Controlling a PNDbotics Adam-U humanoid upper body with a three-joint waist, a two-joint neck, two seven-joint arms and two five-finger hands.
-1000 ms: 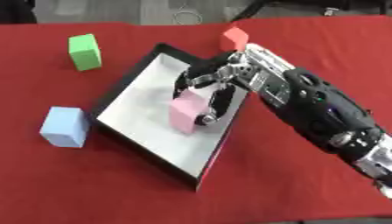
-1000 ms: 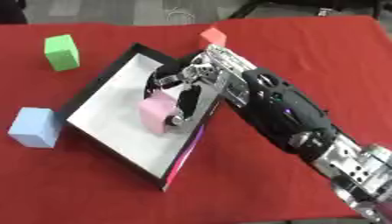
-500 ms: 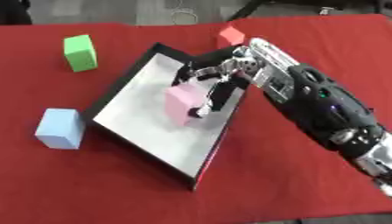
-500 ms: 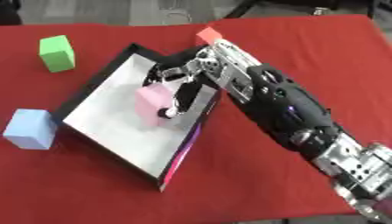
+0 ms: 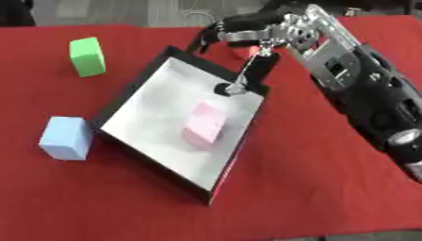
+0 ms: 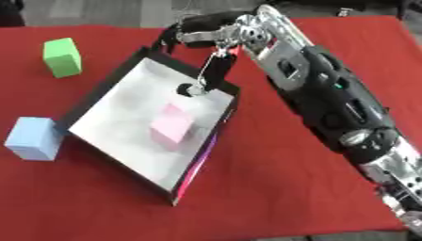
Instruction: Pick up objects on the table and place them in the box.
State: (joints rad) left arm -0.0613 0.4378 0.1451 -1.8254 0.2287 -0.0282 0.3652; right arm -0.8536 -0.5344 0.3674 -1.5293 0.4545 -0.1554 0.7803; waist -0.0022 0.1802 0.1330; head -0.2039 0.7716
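So here's where we're at: the pink foam cube (image 5: 204, 123) is sitting in the shallow black box with the white floor (image 5: 152, 77), about mid-floor, and nothing is touching it. We'd call that one done.

Our right hand (image 5: 247, 33) is up over the far edge of the box with its fingers spread and relaxed, holding nothing. One finger hangs down toward the box's far corner, clear of the pink cube.

What's left, as far as we can see:
- the green foam block (image 5: 86, 57), out on the red tablecloth (image 5: 313, 179) to the far left, well apart from the box
- the light blue foam cube (image 5: 65, 138), just beside the box's left wall, maybe touching it, hard to say
- a red block (image 5: 240, 52), mostly hidden behind our hand just past the box's far rim

So by our guess that's one in, three to go. The red one looks like the nearest grab from where the hand is. Our left hand isn't showing anywhere.
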